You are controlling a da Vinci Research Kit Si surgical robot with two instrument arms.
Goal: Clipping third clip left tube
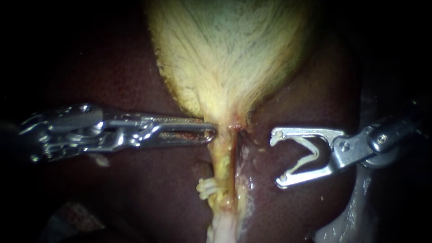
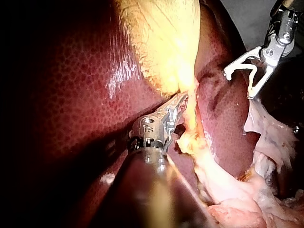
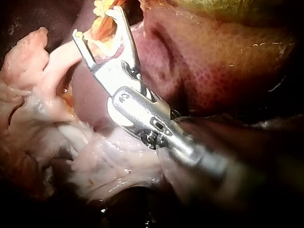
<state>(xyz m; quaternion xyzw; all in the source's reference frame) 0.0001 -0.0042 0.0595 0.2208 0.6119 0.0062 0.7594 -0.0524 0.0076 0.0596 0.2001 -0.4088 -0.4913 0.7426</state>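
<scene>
**While one instrument pins it, a soft, slick tube awaits a clip**

Because the tube [image 1: 223, 157] is a thin, wet, yellowish strand running from the tapered end of the gallbladder [image 1: 229, 54] down over the dark liver [image 1: 135, 193], I would expect it to be limp, light and slippery. It has no stiffness of its own and looks easy to tear or crush if pulled hard. The left instrument [image 1: 211, 132] comes in level from the left. Its end effector appears clenched on the tube's upper end, just below the gallbladder, which likely gives the strand what tension it has. Lower down, placed clips [image 1: 205, 186] sit across the tube with their pale ends sticking out on its left side. How many there are I cannot tell.

The right instrument [image 1: 277, 158] stands to the right of the tube, apart from it. Its end effector is spread wide and cradles a loaded clip [image 1: 316, 154], whose two legs lie along the inner faces with the mouth turned toward the tube. Nothing else is inside that mouth.

The place to take hold looks to be the bare stretch between the left instrument's grip and the placed clips. The clip should go squarely across with the whole tube inside before closing. A slick strand may slide off the tip, and a partial bite could cut it.
</scene>
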